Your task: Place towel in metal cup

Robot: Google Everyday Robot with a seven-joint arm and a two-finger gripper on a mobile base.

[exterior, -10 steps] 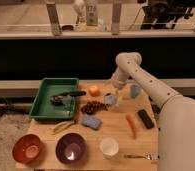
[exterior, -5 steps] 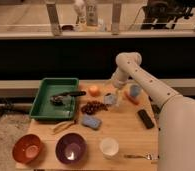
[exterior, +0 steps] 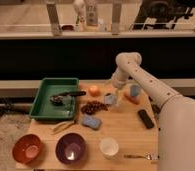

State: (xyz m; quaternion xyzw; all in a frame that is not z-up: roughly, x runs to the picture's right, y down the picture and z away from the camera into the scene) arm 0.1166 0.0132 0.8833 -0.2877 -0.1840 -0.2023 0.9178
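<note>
The metal cup (exterior: 109, 99) is a small squat pale grey cup on the wooden table (exterior: 126, 135), right of the grapes. My gripper (exterior: 116, 98) hangs down from the white arm (exterior: 141, 80), right at the cup's right rim and just above it. I cannot make out the towel as a separate thing; something pale shows at the gripper, close to the cup. The light-blue tumbler (exterior: 135, 90) stands just right of the gripper. The white cup (exterior: 109, 147) stands near the table's front edge.
A green tray (exterior: 41, 102) holding a dark utensil is at back left. An orange (exterior: 93, 90), grapes (exterior: 93, 107), a blue sponge (exterior: 91, 121), a carrot (exterior: 130, 98) and a black device (exterior: 146, 118) lie around. A purple bowl (exterior: 71, 147), a red bowl (exterior: 27, 148) and a spoon (exterior: 138, 156) are at the front.
The gripper has stayed by the metal cup with at most a slight shift. The carrot has moved and now lies by the light-blue tumbler. The other things on the table stand as before.
</note>
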